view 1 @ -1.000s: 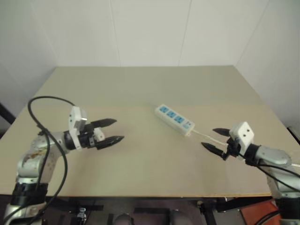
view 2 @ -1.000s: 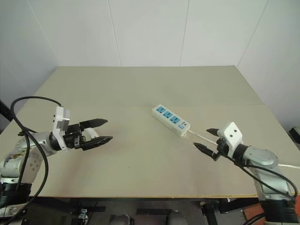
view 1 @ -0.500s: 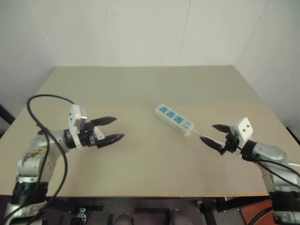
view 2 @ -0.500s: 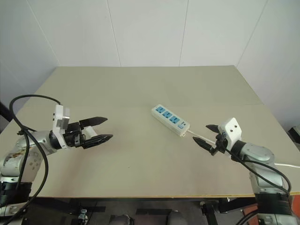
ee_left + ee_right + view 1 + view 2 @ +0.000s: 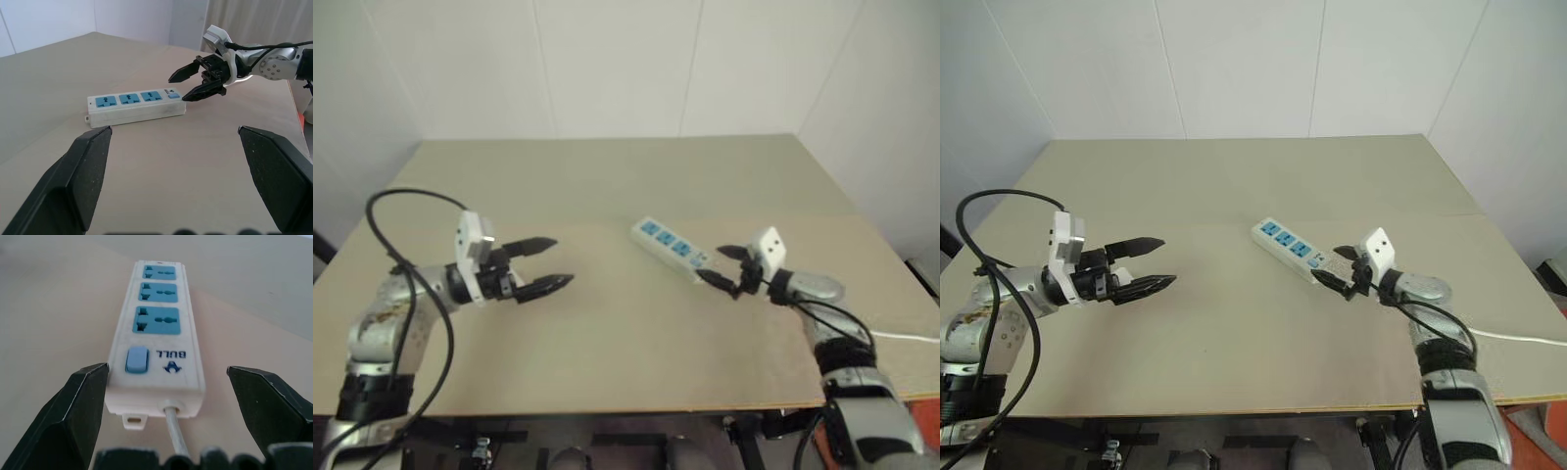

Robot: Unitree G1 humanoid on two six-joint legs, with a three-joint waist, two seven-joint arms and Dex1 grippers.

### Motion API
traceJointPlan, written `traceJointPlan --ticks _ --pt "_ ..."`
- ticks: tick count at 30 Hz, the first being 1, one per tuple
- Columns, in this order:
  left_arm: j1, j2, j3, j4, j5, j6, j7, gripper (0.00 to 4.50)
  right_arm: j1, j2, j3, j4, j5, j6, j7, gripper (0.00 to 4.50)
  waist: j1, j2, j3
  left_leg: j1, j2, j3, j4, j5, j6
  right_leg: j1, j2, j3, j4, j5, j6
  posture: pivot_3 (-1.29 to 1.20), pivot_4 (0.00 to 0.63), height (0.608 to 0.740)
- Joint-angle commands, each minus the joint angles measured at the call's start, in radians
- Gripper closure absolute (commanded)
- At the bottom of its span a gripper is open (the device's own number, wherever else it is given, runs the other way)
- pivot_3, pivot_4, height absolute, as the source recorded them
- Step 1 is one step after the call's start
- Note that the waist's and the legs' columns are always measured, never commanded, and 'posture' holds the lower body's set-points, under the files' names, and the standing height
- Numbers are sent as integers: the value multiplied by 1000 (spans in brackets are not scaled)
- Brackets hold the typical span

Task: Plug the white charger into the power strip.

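**Power strip lying diagonal, right tool released at its switch end**

The power strip [image 5: 1296,252] is lying flat on the beige worktop [image 5: 1234,186], right of the middle, nearer the right edge than the left. Its long axis is running diagonally: the plain end is pointing toward the far-left corner, the switch end toward the near-right corner. It is a long white bar showing three blue socket faces in a row, then a small blue switch [image 5: 136,359] and dark lettering at the end. A thin white cord [image 5: 176,435] is leaving that end and trailing off toward the right edge.

The right tool [image 5: 1338,270] is sitting just at the switch end, fingers spread wide and gripping nothing, one finger to each side of the strip's end; touching or not, cannot tell. The left tool [image 5: 1151,262] is hanging over the left part of the worktop, well apart from the strip, pointing toward it, fingers also spread and empty.
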Motion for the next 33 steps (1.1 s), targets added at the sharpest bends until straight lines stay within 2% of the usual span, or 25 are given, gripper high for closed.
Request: traceJointPlan --ticks 1,8,19,22,24,29,33 --pt "23 10 34 -63 -24 2 17 0 -62 21 10 101 -29 -84 8 29 0 0 0 0 0 0 0 0 0 0 0 0 0 0 0 0 150 740" --pt "74 13 63 -118 -42 15 50 0 -142 59 -5 283 -59 -161 -33 29 -1 0 0 0 0 0 0 0 0 0 0 0 0 0 0 0 150 740" --pt "90 19 57 -130 -54 14 65 0 -129 90 -24 325 -66 -230 -19 29 -11 0 0 2 0 0 0 0 0 1 0 1 1 0 0 0 150 740" --pt "74 19 48 -117 -50 10 58 0 -132 90 -20 332 -76 -260 -8 561 -15 0 0 1 0 0 0 0 0 0 0 1 1 0 0 0 150 740" --pt "68 16 44 -112 -47 9 57 0 -141 93 -21 340 -86 -252 -30 1095 -18 0 0 1 0 0 0 0 0 1 0 1 1 0 0 0 150 740" --pt "63 8 37 -108 -41 4 59 0 -146 94 -17 345 -99 -231 -46 1092 -21 0 0 2 0 0 0 0 0 1 0 1 1 0 0 0 150 740" --pt "65 4 37 -113 -45 3 62 0 -105 86 -20 278 -72 -238 39 1092 -21 0 0 2 0 0 0 0 0 1 0 1 1 0 0 0 150 740"
